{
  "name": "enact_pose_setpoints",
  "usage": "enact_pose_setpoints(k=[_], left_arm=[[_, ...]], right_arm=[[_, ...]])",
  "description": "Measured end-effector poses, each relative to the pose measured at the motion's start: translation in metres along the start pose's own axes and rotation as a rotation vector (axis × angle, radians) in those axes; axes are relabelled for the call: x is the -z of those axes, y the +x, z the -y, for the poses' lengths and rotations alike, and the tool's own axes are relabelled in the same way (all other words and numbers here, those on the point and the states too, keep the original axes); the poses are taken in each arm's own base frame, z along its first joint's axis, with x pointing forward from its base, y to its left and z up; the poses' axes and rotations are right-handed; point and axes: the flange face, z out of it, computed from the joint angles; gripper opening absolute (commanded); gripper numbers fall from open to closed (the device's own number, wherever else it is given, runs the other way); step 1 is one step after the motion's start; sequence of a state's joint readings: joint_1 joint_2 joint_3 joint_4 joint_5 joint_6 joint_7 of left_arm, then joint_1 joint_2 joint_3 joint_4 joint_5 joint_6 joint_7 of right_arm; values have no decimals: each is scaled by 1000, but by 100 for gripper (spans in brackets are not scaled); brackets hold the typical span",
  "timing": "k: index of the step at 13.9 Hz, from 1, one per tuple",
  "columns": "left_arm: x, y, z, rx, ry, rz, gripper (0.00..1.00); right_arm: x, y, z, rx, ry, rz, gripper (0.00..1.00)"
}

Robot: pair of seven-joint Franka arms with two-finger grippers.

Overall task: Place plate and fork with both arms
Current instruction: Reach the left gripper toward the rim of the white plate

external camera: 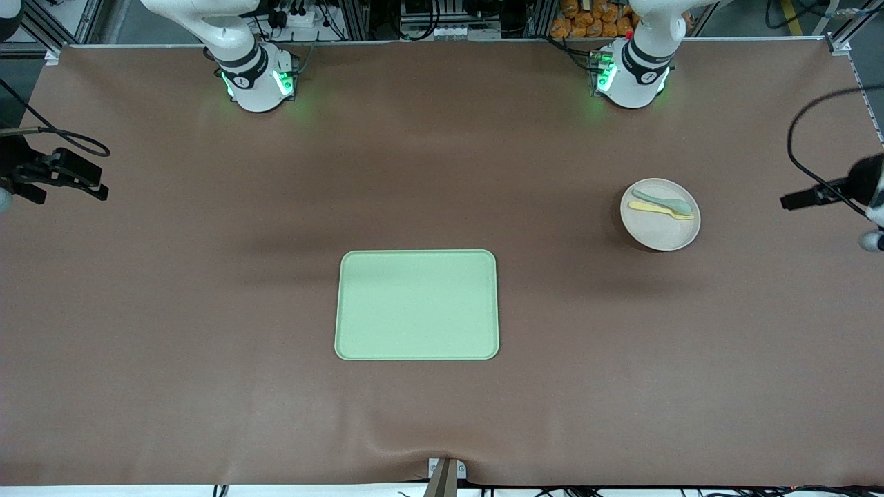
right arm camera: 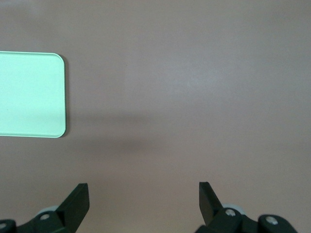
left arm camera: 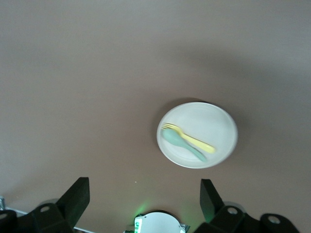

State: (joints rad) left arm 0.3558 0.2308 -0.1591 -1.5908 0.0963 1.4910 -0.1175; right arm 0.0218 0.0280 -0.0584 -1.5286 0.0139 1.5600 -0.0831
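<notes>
Nothing placed yet: the plate (external camera: 660, 215) sits toward the tabletop's (external camera: 207, 310) left-arm end, carrying the fork (external camera: 661, 210) and a spoon (external camera: 661, 200), the tray (external camera: 417, 304) bare at centre; left gripper (left arm camera: 145, 194) and right gripper (right arm camera: 144, 196) hang above the tabletop, fingers apart, empty.

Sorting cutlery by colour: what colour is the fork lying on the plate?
Pale yellow; the small plastic fork shows best in the left wrist view, beside a grey-green spoon.

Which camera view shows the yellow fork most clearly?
The left wrist view: the fork lies on the plate beside the spoon, tines distinct. The front view shows it smaller. The right wrist view shows only the tray.
</notes>
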Motion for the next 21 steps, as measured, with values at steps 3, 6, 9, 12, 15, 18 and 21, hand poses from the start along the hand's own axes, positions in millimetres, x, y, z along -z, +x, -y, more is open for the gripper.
enact_pose_setpoints(k=[3,6,9,12,15,18,21], left_arm=[[-50,41,29,34,-25,62,100],[-89,75,24,14,76,44,100],[-120,87,13,-13,109,102,100],[-144,86,12,-14,94,173,100],[-155,91,2,-18,36,178,100],[-164,99,-30,-53,-54,133,100],[-181,84,-65,-146,-56,167,100]], right_arm=[[0,0,0,0,0,-2,100],[0,0,0,1,0,-3,100],[0,0,0,0,0,-3,100],[0,0,0,0,0,-3,100],[0,0,0,0,0,-3,100],[0,0,0,0,0,-3,100],[0,0,0,0,0,-3,100]])
